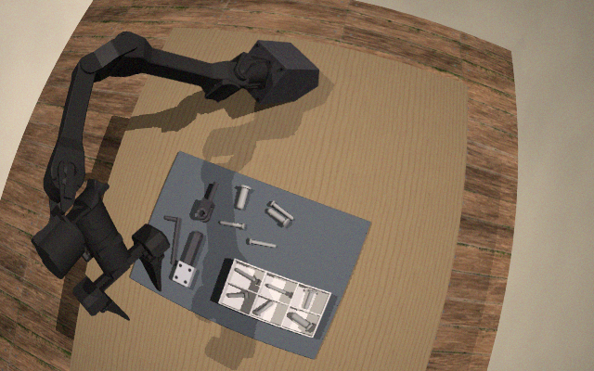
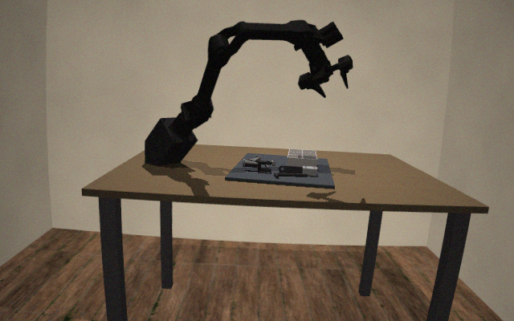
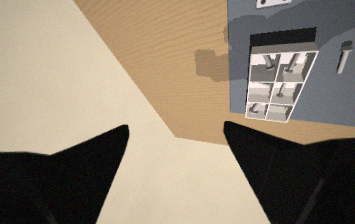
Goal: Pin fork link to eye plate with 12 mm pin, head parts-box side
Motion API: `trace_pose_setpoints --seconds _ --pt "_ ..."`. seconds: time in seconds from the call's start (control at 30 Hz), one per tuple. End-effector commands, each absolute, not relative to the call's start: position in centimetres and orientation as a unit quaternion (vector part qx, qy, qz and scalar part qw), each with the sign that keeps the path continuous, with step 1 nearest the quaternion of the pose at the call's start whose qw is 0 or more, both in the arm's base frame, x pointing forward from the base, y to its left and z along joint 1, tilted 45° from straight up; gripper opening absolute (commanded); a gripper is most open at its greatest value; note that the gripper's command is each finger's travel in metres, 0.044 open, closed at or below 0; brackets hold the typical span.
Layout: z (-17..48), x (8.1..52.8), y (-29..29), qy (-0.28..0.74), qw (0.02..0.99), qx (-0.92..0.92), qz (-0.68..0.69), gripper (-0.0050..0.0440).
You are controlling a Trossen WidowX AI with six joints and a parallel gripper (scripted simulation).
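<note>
My gripper (image 1: 145, 304) (image 2: 336, 92) (image 3: 176, 127) is open and empty, high above the table, beyond the mat's left edge in the top view. The fork link (image 1: 203, 210), dark with a holed head and a thin shank, lies on the mat. The eye plate (image 1: 184, 274) (image 2: 310, 169), with a pale four-holed base and a long dark body, lies apart from it. Thick headed pins (image 1: 242, 198) (image 1: 277, 216) and thinner pins (image 1: 232, 224) (image 1: 262, 243) lie loose on the mat. Which one is 12 mm I cannot tell. No pin is seen joining fork and eye.
The white parts box (image 1: 227, 282) (image 3: 284, 48) has six compartments holding pins and stands on the blue-grey mat (image 1: 316, 260) (image 2: 242, 177) (image 3: 323, 105). A dark L-shaped key (image 1: 176, 241) lies beside the eye plate. The wooden table (image 1: 385, 162) (image 2: 393, 180) carries the arm's base.
</note>
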State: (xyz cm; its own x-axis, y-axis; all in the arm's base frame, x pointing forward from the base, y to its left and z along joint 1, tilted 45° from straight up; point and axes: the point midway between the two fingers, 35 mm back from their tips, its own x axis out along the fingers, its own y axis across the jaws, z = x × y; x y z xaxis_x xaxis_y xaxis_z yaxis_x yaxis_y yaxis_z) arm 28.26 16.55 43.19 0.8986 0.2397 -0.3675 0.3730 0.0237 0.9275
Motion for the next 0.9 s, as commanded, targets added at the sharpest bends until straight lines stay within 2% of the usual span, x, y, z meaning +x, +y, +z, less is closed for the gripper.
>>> trace_pose_setpoints --seconds 0.0,0.17,0.43,0.5,0.57,0.87 --pt "42.7 28.3 16.4 0.222 0.704 0.673 -0.047 0.0352" --pt "39.6 28.4 15.6 0.236 0.834 0.497 -0.031 0.0232" --pt "35.5 28.3 14.3 0.257 0.941 0.221 0.002 0.004" --pt "35.5 28.3 14.3 0.257 0.941 0.221 0.002 0.004" --pt "34.3 28.2 13.9 0.263 0.957 0.12 0.017 0.0" --pt "29.4 27.6 12.0 0.284 0.932 -0.213 0.073 0.0"
